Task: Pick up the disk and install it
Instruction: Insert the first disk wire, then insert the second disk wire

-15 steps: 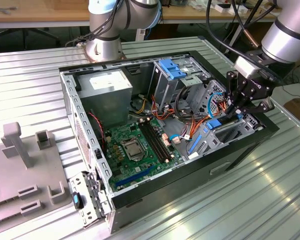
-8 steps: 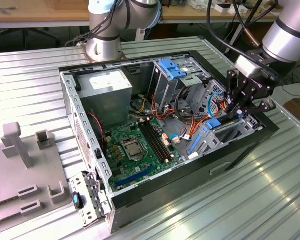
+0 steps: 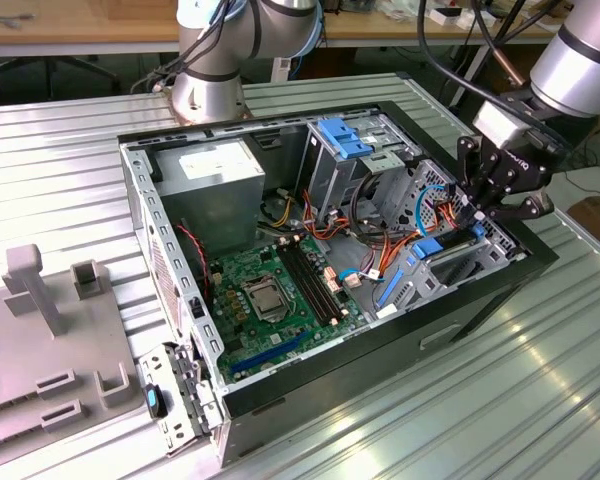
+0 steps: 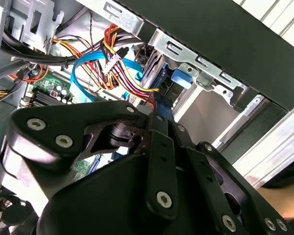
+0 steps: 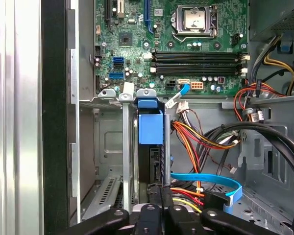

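Exterior view overlooks the case; both wrist views sit close inside.

arm: enters from exterior view's right | gripper: pointing down

Hard drive, dark body with a blue plastic carrier frame along the edge, standing on edge inside a slot of the metal drive cage, at 3 o'clock of the open computer case in the exterior view.

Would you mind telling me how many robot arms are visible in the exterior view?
2. The first arm stands beyond the computer case; the second arm reaches in from the exterior view's right, its gripper at the case's drive cage. No others seem hidden.
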Controlling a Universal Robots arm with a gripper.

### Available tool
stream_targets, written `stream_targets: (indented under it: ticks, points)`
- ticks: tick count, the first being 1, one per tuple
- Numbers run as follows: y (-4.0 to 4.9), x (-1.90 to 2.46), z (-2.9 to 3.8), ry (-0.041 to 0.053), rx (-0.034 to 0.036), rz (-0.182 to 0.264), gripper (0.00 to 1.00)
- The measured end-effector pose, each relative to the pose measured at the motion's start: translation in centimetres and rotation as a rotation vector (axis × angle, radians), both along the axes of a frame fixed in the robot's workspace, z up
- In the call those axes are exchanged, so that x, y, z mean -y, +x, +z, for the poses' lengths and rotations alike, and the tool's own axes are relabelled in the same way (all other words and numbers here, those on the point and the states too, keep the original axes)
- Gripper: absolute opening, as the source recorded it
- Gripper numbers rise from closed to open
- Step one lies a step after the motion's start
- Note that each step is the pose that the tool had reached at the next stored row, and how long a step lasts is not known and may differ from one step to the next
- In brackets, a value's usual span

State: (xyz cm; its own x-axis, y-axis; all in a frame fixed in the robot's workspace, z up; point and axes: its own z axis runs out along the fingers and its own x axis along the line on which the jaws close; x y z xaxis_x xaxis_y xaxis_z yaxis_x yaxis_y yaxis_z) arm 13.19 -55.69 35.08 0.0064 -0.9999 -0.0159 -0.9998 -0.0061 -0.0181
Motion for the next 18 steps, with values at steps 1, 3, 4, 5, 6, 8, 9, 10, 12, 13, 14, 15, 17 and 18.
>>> stream_targets:
  ticks: [1, 3, 4, 5, 6, 8, 9, 10, 12, 13, 14, 15, 17, 18]
  points:
    - [0.0, 0.0, 0.0, 0.0009, 0.0, 0.0, 0.11]
    - [0.0, 0.0, 0.0, 0.0022, 0.0, 0.0, 0.11]
    - [0.0, 0.0, 0.0, 0.0027, 0.0, 0.0, 0.11]
    - [0.0, 0.0, 0.0, 0.0034, 0.0, 0.0, 0.11]
    - [0.0, 0.0, 0.0, 0.0043, -0.0001, 0.0, 0.11]
    - [0.0, 0.0, 0.0, 0.0055, 0.0, 0.0, 0.11]
    - [0.0, 0.0, 0.0, 0.0062, 0.0, 0.0, 0.11]
    - [0.0, 0.0, 0.0, 0.0069, 0.0, 0.0, 0.11]
    - [0.0, 0.0, 0.0, 0.0083, 0.0, 0.0, 0.11]
    - [0.0, 0.0, 0.0, 0.0097, 0.0, 0.0, 0.11]
    - [0.0, 0.0, 0.0, 0.0105, 0.0, 0.0, 0.11]
    - [0.0, 0.0, 0.0, 0.0111, -0.0001, 0.0, 0.11]
    - [0.0, 0.01, 0.07, 0.0129, -0.0001, 0.0, 0.11]
    - [0.0, 0.0, 0.38, 0.0129, 0.0, 0.0, 0.11]
